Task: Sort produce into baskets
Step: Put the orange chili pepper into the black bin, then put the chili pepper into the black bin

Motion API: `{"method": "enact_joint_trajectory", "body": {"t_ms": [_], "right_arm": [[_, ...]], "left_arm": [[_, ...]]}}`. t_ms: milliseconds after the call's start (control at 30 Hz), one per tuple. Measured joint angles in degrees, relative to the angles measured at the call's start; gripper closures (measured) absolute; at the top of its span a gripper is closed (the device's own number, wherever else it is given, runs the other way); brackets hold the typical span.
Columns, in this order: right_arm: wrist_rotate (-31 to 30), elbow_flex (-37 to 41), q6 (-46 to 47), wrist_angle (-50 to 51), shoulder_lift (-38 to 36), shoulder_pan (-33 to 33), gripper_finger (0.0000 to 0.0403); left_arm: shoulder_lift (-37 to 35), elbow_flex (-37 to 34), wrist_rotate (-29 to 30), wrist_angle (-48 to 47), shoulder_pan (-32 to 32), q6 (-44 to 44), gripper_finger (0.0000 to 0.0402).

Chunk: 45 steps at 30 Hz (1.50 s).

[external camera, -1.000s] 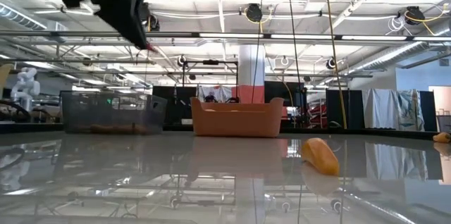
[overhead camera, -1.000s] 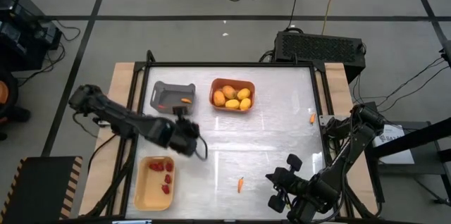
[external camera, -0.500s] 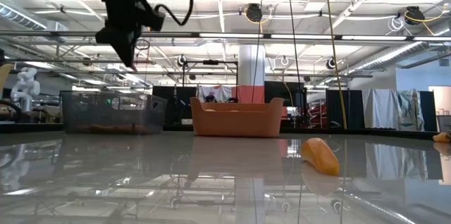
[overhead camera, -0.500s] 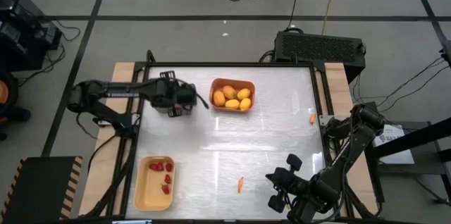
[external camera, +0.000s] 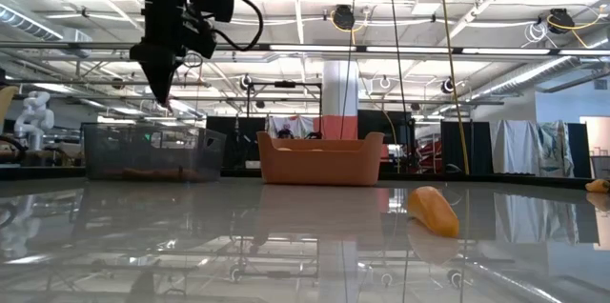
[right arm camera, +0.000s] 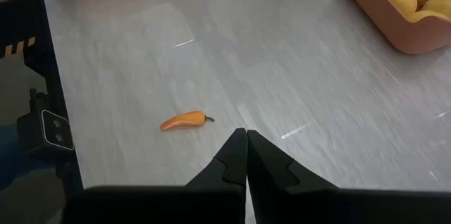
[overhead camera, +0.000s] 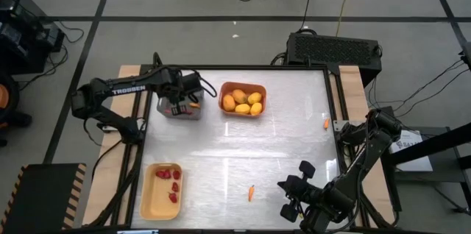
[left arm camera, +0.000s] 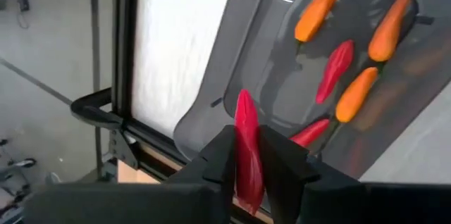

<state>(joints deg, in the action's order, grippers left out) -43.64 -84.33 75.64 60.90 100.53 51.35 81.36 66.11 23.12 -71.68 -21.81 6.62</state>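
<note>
- Behind the glossy grey metal table (overhead camera: 243,153) we see an open workshop with ceiling trusses, hanging cables and curtained bays in the low view.
- We read the step in hand as the delivery of one stick-shaped item to the grey angular plastic bin (overhead camera: 181,107) at the far left of the table.
- We find the left gripper (left arm camera: 246,155) above that bin, its jaws clamped on a thin red pepper-like stick (left arm camera: 246,150) that stands up between the fingers.
- We count five similar sticks, orange and red, lying on the bin floor in the left wrist view.
- We see the left arm (overhead camera: 125,90) stretched from its base at the table's left edge across to the bin, with the wrist turned down; in the low view the gripper hangs well above the bin rim.
- We judge that the next move calls for parting the jaws over the bin's middle so that the stick drops inside the walls; a lower release would limit bouncing.
- We locate the right gripper (right arm camera: 244,155) at the near right of the table, jaws pressed together on nothing, waiting.
- We note two sticks not yet sorted: a small orange carrot-like stick (overhead camera: 251,191) on the bare table near the front and another orange stick (overhead camera: 326,123) by the right edge.
- We see the rounded orange plastic bin (overhead camera: 243,99) holding yellow-orange fruits just beside the grey bin, and the long pale yellow plastic bin (overhead camera: 163,190) at the near left holding dark red berries.
</note>
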Motion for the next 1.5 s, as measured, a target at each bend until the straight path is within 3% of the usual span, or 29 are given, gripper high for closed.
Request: {"method": "enact_joint_trajectory", "body": {"t_ms": [300,600,800,933,1100,1200,1367,1500], "right_arm": [[0.0,0.0,0.0,0.0,0.0,0.0,0.0403],[0.0,0.0,0.1,0.0,0.0,0.0,0.0403],[0.0,0.0,0.1,0.0,0.0,0.0,0.0403],[0.0,0.0,0.2,-0.2,0.0,0.0,0.0403],[-0.2,0.0,0.2,-1.4,0.1,0.0,0.0403],[0.7,0.0,0.1,-2.4,1.1,0.0,0.0403],[11.0,0.0,1.7,0.3,1.7,-0.1,0.0403],[16.0,0.0,10.6,11.4,0.9,-1.3,0.0403]], "left_arm": [[0.0,0.0,-0.4,0.0,-0.3,-0.1,0.0259],[0.0,0.0,-0.4,0.1,-0.4,-0.4,0.0252],[0.0,0.0,-1.0,0.9,-0.4,-7.5,0.0252],[0.0,0.0,-6.6,1.5,-0.1,-10.5,0.0252],[0.0,0.0,-20.8,5.5,2.2,-11.3,0.0252],[0.0,0.0,-26.5,8.9,5.5,-13.0,0.0252],[0.0,0.0,-28.0,16.2,13.7,-13.8,0.0252],[0.0,0.0,-27.8,26.5,21.5,-13.7,0.0252]]}}
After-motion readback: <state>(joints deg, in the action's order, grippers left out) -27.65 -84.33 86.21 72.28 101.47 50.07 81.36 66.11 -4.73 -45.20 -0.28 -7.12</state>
